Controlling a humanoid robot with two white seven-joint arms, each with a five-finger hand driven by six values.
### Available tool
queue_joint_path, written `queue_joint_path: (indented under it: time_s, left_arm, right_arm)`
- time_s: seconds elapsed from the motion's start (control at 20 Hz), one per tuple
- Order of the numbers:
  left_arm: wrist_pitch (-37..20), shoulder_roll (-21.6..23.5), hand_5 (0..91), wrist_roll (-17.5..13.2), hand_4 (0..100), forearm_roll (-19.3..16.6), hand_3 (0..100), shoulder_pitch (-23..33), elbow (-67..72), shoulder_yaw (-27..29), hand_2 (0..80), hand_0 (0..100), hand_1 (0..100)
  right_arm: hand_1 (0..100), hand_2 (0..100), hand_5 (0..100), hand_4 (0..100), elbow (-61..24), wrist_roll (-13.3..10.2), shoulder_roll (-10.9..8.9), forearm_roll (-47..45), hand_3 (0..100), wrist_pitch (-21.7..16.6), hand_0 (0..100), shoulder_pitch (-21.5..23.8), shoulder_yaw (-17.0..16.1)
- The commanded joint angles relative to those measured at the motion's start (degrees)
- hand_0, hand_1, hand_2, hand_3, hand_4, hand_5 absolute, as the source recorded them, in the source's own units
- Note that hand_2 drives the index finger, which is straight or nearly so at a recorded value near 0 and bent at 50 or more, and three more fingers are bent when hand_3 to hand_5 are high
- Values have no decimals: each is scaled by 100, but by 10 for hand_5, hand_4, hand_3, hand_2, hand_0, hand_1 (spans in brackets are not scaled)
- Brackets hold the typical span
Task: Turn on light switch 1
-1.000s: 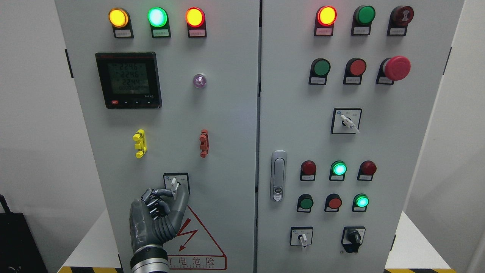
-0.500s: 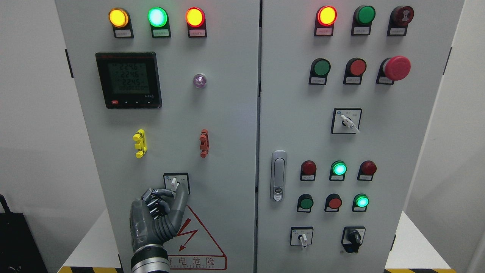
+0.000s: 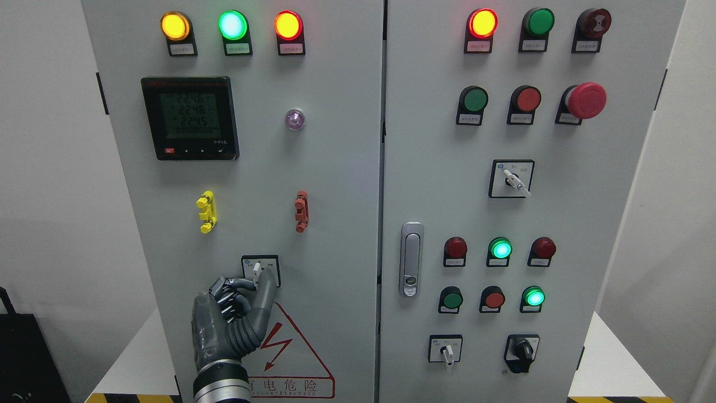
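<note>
On the lower part of the left cabinet door sits a small selector switch [image 3: 256,266], a white lever on a black-framed plate. My left hand [image 3: 258,280] reaches up from the bottom edge. Its curled index finger [image 3: 239,283] and thumb [image 3: 268,291] pinch the lever's lower end, which they hide. The lever's top points roughly straight up. The right arm is out of the picture.
Above the switch are a yellow clip [image 3: 206,211], a red clip [image 3: 301,211], a digital meter [image 3: 190,118] and lit lamps. A red warning triangle [image 3: 291,347] lies partly behind the hand. The right door carries a handle [image 3: 410,259], push buttons and several other selector switches.
The thumb has crept slightly upward over the switch plate, and less of the white lever shows. The hand otherwise stays in place.
</note>
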Motion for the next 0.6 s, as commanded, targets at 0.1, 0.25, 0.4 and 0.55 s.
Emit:
queue_joint_path:
  time_s: [0.1,0.25,0.4,0.55]
  left_arm:
    - [-16,-1,887,6,1000,0,1000,-2,0,-2,608,265,563]
    - [-16,-1,887,6,1000,0,1000,-2,0,-2,611,266,557]
    - [-24,-1,887,6,1000,0,1000,6,0,-11,614,273,539]
    - [-24,-1,888,6,1000,0,1000,6,0,-11,616,302,518]
  right_arm:
    - [0,0,0,0,0,4,2,0,0,1,0,0,3]
    - [0,0,0,0,0,4,-7,0,0,1,0,0,3]
    - [0,0,0,0,0,4,2,0,0,1,0,0,-6]
    - [0,0,0,0,0,4,2,0,0,1,0,0,3]
